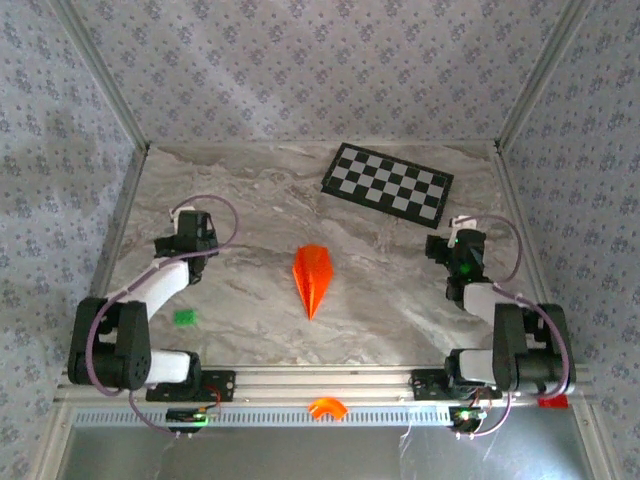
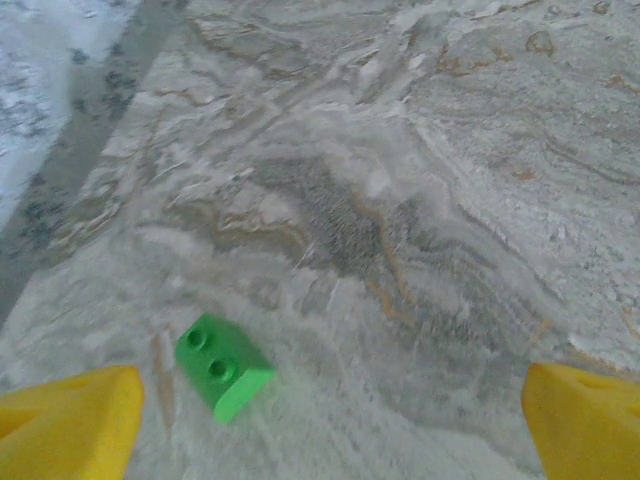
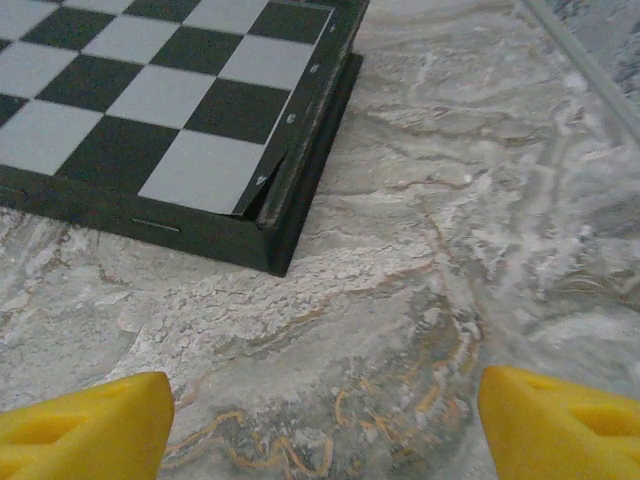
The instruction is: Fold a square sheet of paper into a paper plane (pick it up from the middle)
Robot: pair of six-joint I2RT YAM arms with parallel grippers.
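- Top view: the paper plane (image 1: pixel 313 278), a folded orange dart, lies in the middle of the table (image 1: pixel 250 190), its tip toward the arm bases. It is well apart from the left gripper (image 1: pixel 188 240) and the right gripper (image 1: pixel 462 255).
- Left wrist: yellow fingers (image 2: pixel 70 425) spread wide and empty, with a green brick (image 2: pixel 222 367) near one of them.
- Right wrist: yellow fingers (image 3: pixel 80 425) spread and empty, with a checkerboard (image 3: pixel 150 100) corner ahead.
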